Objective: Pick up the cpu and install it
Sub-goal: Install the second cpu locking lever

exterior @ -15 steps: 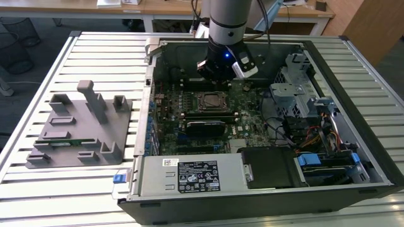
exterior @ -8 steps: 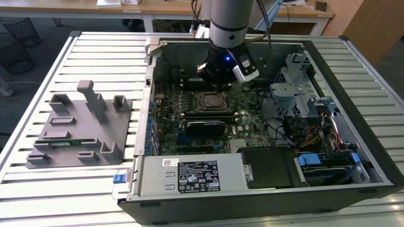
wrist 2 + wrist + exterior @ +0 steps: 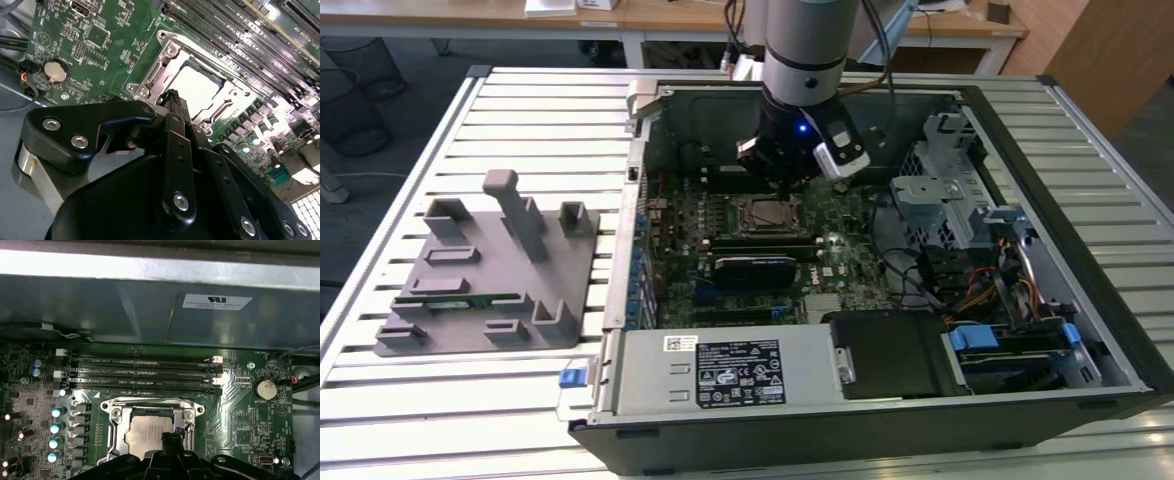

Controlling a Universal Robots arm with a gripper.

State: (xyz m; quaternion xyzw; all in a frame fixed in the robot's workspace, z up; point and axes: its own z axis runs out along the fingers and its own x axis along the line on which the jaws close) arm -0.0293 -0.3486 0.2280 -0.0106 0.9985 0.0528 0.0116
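Jaws hang above cpu (image 3: 146, 436) within socket frame (image 3: 116, 415), beside memory slots (image 3: 140, 371).

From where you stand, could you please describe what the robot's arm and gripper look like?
In the exterior view the arm is a silver-grey cylinder with black cables running down beside it, ending in a black wrist with a small blue light and a white-and-black module on its side. In the second wrist view the gripper is matte black, built of rounded linkage bars joined by silver screws.

The cpu (image 3: 146, 436) — silver-grey, square — lies flat inside its socket frame (image 3: 116, 421).
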